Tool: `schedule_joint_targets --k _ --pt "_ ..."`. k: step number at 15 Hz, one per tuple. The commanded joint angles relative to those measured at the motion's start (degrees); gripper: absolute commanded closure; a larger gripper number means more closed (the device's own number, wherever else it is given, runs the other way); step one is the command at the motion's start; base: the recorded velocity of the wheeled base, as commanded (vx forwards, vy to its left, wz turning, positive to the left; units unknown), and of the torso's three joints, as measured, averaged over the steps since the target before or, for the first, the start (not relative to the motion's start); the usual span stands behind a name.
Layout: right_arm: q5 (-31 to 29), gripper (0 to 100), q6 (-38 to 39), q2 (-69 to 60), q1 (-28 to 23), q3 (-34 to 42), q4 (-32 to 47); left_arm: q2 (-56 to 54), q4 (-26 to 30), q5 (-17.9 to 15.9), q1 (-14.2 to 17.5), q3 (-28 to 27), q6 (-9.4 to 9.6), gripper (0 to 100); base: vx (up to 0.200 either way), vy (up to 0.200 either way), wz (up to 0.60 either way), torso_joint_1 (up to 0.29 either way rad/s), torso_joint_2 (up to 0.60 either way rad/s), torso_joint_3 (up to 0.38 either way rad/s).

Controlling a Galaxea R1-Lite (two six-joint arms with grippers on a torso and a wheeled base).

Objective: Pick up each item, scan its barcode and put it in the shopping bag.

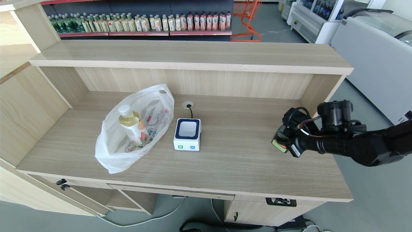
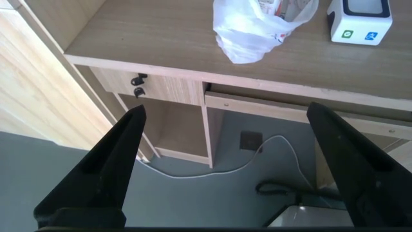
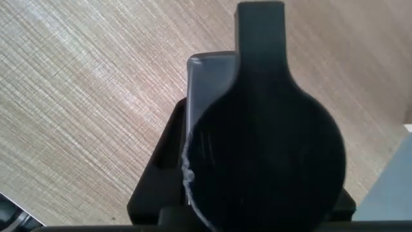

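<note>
A white shopping bag (image 1: 109, 151) lies open on the left of the wooden counter (image 1: 244, 161), with a yellow-drink bottle (image 1: 132, 125) leaning inside it. To the right of the bag stands the white barcode scanner (image 1: 187, 133), its window facing up. My right gripper (image 1: 283, 141) hovers over the counter's right end, shut on a small dark item (image 1: 278, 145) with a green and red label. That item (image 3: 264, 154) blocks much of the right wrist view. My left gripper (image 2: 225, 167) hangs open above the height of the counter's front edge, in front of the bag (image 2: 248, 38) and scanner (image 2: 360, 26).
A raised back wall and side walls enclose the counter. A cable hole (image 1: 187, 104) sits behind the scanner. Drawers (image 2: 167, 84) and a loose cable (image 2: 257, 154) are under the counter. A chest freezer (image 1: 370, 54) stands beyond the right end.
</note>
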Motion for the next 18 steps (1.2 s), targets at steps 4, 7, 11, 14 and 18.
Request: schedule_joint_targets --k 4,7,11,14,18 --pt "9.42 100 -25.76 -25.28 -4.89 24.73 -15.15 0.09 0.00 0.03 0.01 0.00 0.00 0 0.000 0.000 0.00 0.000 0.00 0.000" --pt "34.56 100 -63.21 -25.19 -4.80 24.38 -13.30 0.09 0.00 0.03 0.01 0.00 0.00 0 0.000 0.000 0.00 0.000 0.00 0.000" --pt "46.69 100 -109.35 -25.72 -0.32 23.94 12.71 0.09 0.00 0.03 0.01 0.00 0.00 0 0.000 0.000 0.00 0.000 0.00 0.000" --pt "46.87 100 -128.24 -26.95 5.04 22.88 28.44 0.00 0.00 0.03 0.01 0.00 0.00 0 0.000 0.000 0.00 0.000 0.00 0.000" --pt "50.03 100 -128.98 -25.63 14.62 21.48 26.07 0.09 0.00 0.03 0.01 0.00 0.00 0 0.000 0.000 0.00 0.000 0.00 0.000"
